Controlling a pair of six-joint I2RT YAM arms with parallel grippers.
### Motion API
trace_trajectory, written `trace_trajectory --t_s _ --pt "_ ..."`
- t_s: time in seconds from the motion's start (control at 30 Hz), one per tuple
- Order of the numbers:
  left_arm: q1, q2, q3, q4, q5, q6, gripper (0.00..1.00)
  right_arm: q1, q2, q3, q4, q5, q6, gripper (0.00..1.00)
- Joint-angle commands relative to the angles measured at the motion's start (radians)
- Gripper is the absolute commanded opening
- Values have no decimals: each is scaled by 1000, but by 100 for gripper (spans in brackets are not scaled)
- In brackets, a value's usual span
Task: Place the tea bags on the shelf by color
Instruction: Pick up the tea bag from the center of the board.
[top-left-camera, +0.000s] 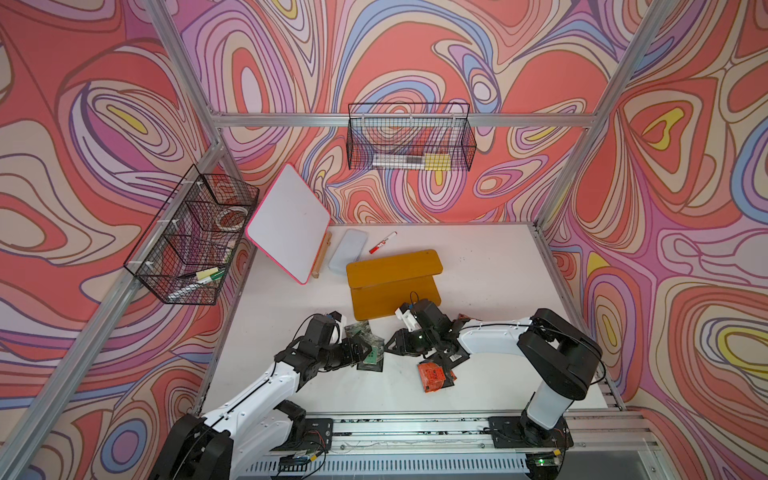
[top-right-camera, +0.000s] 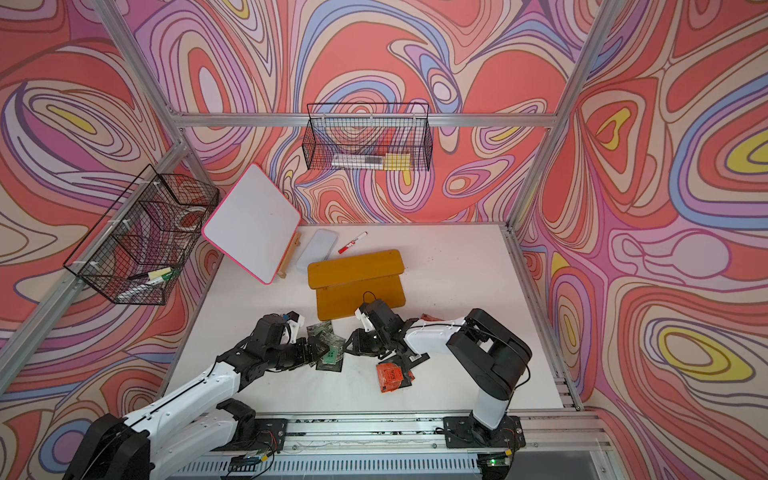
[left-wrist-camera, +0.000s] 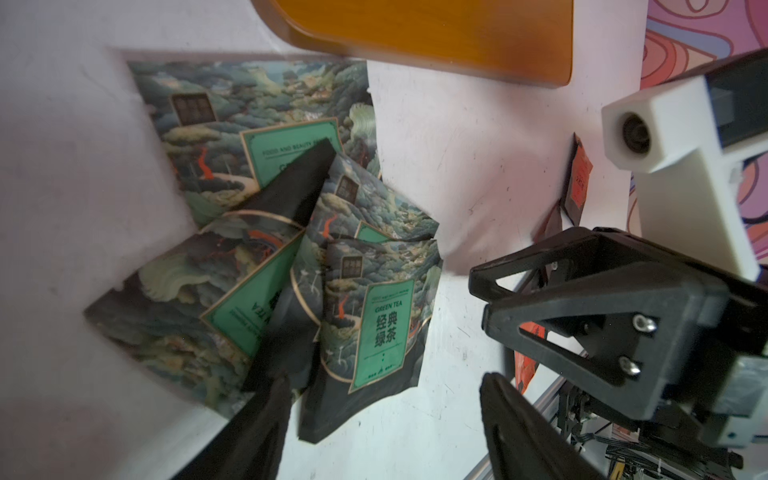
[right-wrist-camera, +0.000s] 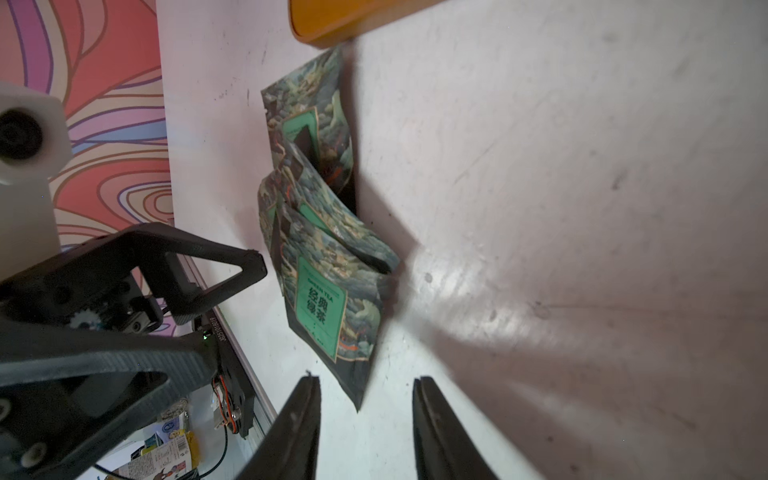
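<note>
On the white surface (top-left-camera: 478, 286), just in front of the bare yellow shelf (top-left-camera: 392, 266), green tea bags (left-wrist-camera: 374, 316) lie overlapped; orange tea bags (top-left-camera: 434, 376) sit nearby. Left end effector (left-wrist-camera: 380, 399) and right end effector (right-wrist-camera: 365, 399) both stand parted, empty, facing the green pile.

shelf (top-right-camera: 356, 277) bare | green tea bags (top-right-camera: 331, 356) by left gripper (top-right-camera: 326, 353) | orange bags (top-right-camera: 390, 376) near right arm
</note>
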Motion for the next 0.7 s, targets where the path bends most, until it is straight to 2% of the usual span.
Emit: trace_trajectory --t_s 0.0,0.67 --pt "-15 15 -13 57 12 -14 76 9 18 23 16 19 27 38" --pt "-56 72 -28 105 -9 -32 76 23 112 36 102 12 115 34"
